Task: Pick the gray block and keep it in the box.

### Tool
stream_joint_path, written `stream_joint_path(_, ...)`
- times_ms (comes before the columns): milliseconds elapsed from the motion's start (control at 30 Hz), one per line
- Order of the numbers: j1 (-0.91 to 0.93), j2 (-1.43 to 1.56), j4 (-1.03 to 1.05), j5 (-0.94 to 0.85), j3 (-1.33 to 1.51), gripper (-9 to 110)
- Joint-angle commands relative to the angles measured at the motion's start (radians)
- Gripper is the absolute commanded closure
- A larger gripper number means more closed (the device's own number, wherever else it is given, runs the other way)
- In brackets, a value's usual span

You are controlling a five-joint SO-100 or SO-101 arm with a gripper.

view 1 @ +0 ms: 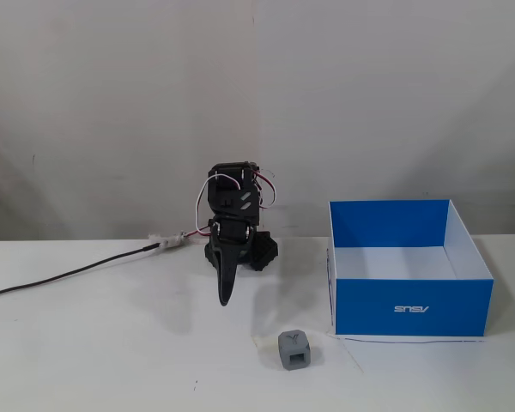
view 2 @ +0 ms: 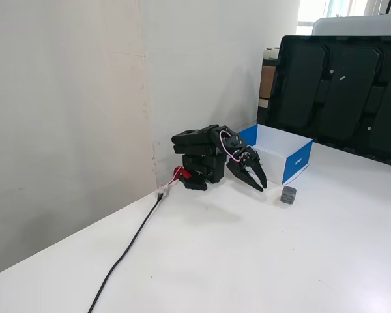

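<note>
Claw [view 1: 226, 296] hung folded, tips pointing down at the table [view 1: 112, 343], held clear of the surface. In a fixed view [view 2: 260, 184] the two fingers sat close together near the tips with only a thin gap showing between them; nothing was held. From the front they overlapped into one dark blade, so the gap could not be read there.

Arm [view 2: 205, 156] was tucked back over its base near the wall [view 1: 120, 103], with the cable [view 2: 127, 251] trailing off across the table.

Block [view 1: 295, 349] sat on the table, untouched, its dark recess facing the front camera. In that view it lay to the right of the claw and nearer the camera, so forward of the tips and off to one side. In the other fixed view the block [view 2: 288, 194] lay just past the claw tips, well apart from them. It is a cube, so no long axis to line up with; the faces looked roughly square to the box front.

Box [view 1: 409, 268] stood open to the right of the arm in the front view, floor bare. Block rested just off its front left corner, near but not touching.

Judgement: pick not begun. Next move calls for opening the claw, reaching out and swinging toward the box side to get over the block.
</note>
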Motion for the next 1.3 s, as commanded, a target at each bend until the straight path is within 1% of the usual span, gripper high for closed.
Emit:
stream_joint_path(0, -0.003, 0.161, 0.009, -0.003, 0.012, 101)
stream_joint_path(667, -0.003, 0.161, 0.009, -0.003, 0.012, 101)
stream_joint_path(767, -0.06, 0.161, 0.0, -0.006, 0.014, 101)
stream_joint_path(1000, -0.071, 0.161, -0.017, 0.005, 0.017, 101)
stream_joint_path(1067, -0.054, 0.16, -0.044, 0.014, -0.021, 101)
stream_joint_path(1167, -0.121, 0.141, 0.025, 0.041, -0.137, 101)
stream_joint_path(1267, -0.17, -0.034, 0.023, 0.086, -0.25, 101)
